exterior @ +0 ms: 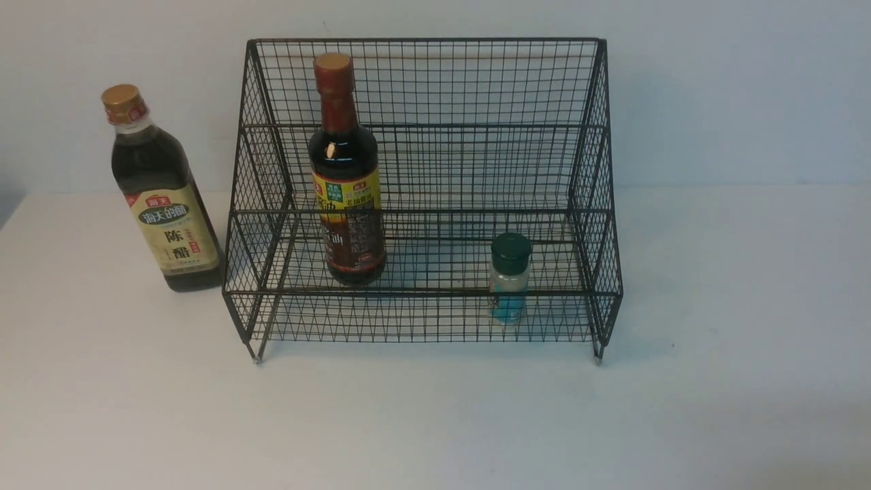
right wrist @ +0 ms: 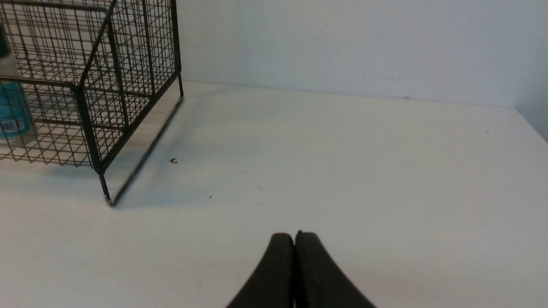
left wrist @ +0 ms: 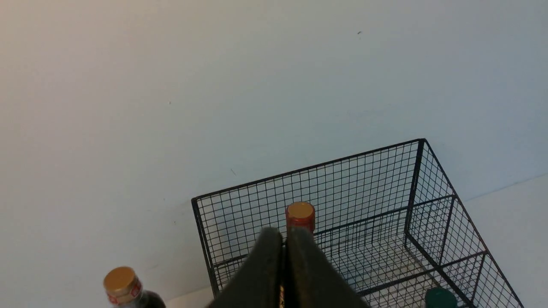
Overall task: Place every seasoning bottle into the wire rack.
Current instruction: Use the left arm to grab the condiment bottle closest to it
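My left pincer [left wrist: 284,239] is pressed together with nothing between its pads. It hangs high, looking down toward the wire rack [exterior: 429,40]. My right pincer [right wrist: 294,241] is also pressed together and empty. It sits low over bare counter [exterior: 435,422], off the rack's right end.

Just past my left tips I see the gold cap of the red-necked bottle [exterior: 346,197]. That one is upright inside the rack, toward its left end, though I cannot say for sure which tier it is on. A small green-capped jar [exterior: 509,279] stands in the front tier toward the right end.

The one left for me is the cream-label bottle [exterior: 167,211]. It stands on the counter outside the rack, just beside the rack's left side and toward the counter's back-left corner. I cannot tell whether it touches the wire. Its long axis runs up and down, cap on top.

This bottle is on the rack's left and my right pincer is off the far end, so I judge my left arm the nearer one. From my left pincer the bottle lies off to the left and lower down. I would have to part the pads, swing left clear of the rack's side wire, and come in level at the bottle's body or neck.
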